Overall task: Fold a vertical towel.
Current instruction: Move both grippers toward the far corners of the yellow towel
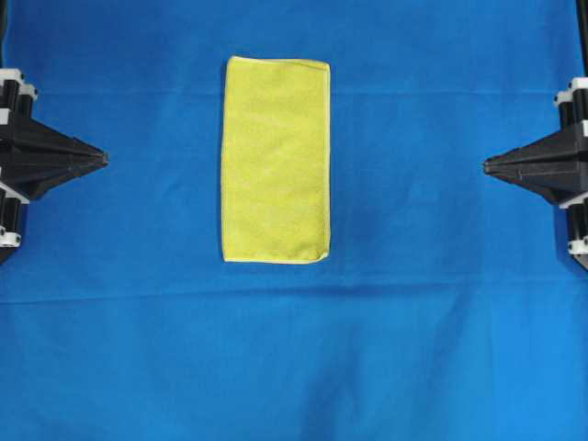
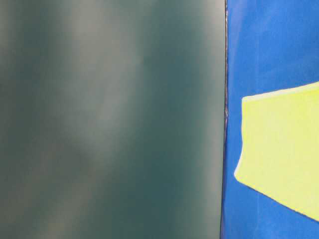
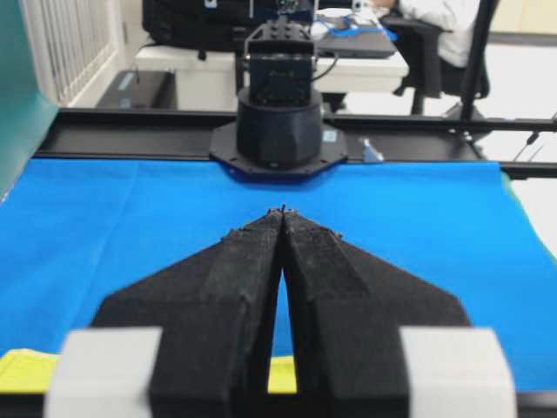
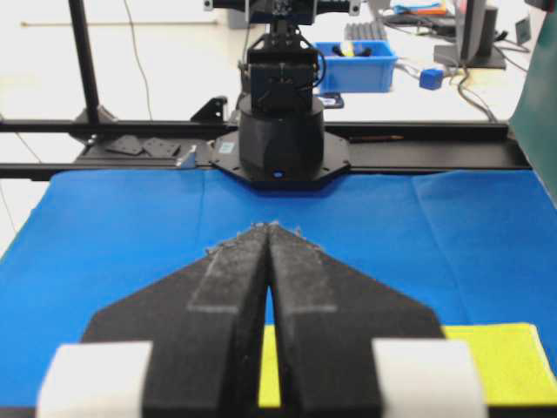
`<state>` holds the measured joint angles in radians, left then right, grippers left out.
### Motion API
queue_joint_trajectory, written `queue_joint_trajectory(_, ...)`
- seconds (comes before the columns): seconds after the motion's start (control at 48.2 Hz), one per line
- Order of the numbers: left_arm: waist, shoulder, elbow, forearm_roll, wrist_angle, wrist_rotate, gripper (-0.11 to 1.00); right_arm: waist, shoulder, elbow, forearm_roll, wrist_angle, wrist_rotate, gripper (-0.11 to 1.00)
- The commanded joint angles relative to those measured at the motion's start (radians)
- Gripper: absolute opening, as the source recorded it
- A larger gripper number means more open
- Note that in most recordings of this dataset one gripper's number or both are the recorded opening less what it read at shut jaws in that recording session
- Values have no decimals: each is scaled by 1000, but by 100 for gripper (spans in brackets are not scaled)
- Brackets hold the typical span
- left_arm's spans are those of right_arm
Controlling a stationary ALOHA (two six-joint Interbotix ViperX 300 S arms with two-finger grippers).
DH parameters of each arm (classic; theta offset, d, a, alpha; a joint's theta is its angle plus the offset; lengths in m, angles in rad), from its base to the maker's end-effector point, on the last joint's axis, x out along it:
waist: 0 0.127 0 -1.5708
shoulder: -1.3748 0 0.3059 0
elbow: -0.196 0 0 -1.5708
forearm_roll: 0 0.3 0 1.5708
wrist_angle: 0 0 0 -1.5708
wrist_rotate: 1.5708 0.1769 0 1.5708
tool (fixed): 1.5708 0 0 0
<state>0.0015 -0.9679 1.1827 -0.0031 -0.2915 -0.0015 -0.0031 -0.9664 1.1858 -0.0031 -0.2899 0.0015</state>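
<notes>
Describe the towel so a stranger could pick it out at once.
A large blue cloth covers the whole table. In its middle, between the two black grippers, lies the towel, flat, its long side running top to bottom in the overhead view. It is the only yellow thing there.

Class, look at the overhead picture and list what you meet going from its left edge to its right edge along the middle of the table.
Left black gripper with fingers shut → bare blue cloth → bright yellow rectangular microfibre towel, lying flat → more blue cloth → right black gripper with fingers shut.
</notes>
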Motion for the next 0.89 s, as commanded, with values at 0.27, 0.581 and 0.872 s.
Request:
queue_joint_trajectory(0.27, 92, 112, -41, -26, 8, -17, 0, -242, 209, -152, 23, 167, 46, 0)
queue_joint_trajectory(0.581, 282, 334, -66, -29, -48, -31, 2, -428, 569, -304, -3, 216, 38, 0)
queue_joint_trajectory(0.872, 417, 650, -152, -29, -110, -54, 75, -508, 848, -453, -54, 207, 37, 29)
